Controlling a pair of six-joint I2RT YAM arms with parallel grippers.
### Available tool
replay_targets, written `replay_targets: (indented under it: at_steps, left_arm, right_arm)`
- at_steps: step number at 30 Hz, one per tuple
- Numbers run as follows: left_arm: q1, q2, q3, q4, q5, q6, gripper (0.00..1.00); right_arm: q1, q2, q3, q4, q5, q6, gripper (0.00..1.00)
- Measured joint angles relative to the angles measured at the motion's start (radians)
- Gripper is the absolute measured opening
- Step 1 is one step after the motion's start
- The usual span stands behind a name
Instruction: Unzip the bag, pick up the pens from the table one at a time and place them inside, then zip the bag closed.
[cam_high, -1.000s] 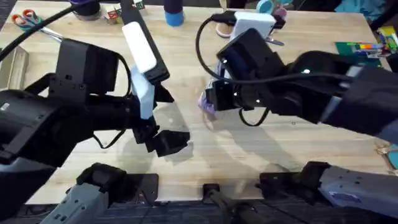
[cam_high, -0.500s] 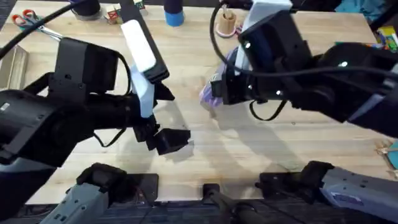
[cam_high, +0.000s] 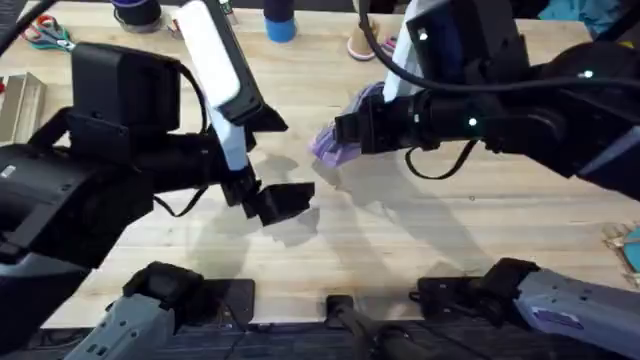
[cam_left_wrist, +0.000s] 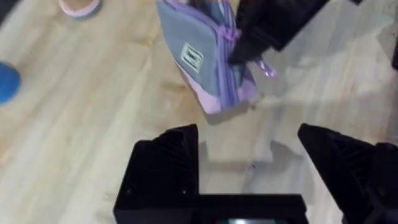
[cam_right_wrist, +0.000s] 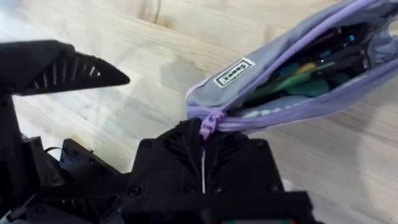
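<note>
Near the middle of the table (cam_high: 400, 240), toward its far side, the bag (cam_high: 340, 135) is hanging lifted, its low end close to the wood. Its zipper mouth is gaping in the right wrist view, and green and dark stick shapes, apparently the pens (cam_right_wrist: 298, 78), are lying inside the bag (cam_right_wrist: 292, 68); which is which is hard to tell. A small white label is showing on the bag's grey-lavender side (cam_left_wrist: 199, 59). The right gripper (cam_right_wrist: 204, 146) is pinching the bag's end at the zipper, its fingers clenched on the purple fabric. The left gripper (cam_left_wrist: 261, 165) is hovering just beside and nearer than the bag, its black fingers (cam_left_wrist: 168, 155) spread wide and grasping nothing. Scissors (cam_high: 45, 33) with orange and teal handles are lying at the table's far left corner.
</note>
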Motion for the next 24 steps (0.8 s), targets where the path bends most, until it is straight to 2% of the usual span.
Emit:
replay_targets:
  at_steps: [6, 9, 14, 19, 24]
  left_arm:
    - [0.000, 0.037, 0.000, 0.053, 0.021, 0.000, 0.993]
    - [0.000, 0.118, 0.000, 0.094, 0.054, 0.000, 0.993]
    - [0.000, 0.276, 0.000, 0.240, 0.102, 0.000, 0.993]
    - [0.000, 0.382, 0.000, 0.372, 0.134, -0.003, 0.993]
    - [0.000, 0.451, 0.000, 0.395, 0.166, -0.003, 0.993]
  right_arm:
    - [0.000, 0.000, 0.000, -0.001, -0.007, 0.000, 0.030]
    - [0.000, 0.000, 0.000, 0.000, -0.008, 0.000, 0.030]
    - [0.000, 0.000, 0.000, 0.000, -0.020, 0.000, 0.030]
    - [0.000, 0.000, 0.001, 0.006, -0.039, 0.000, 0.030]
    - [0.003, 0.000, 0.003, 0.004, -0.053, 0.000, 0.030]
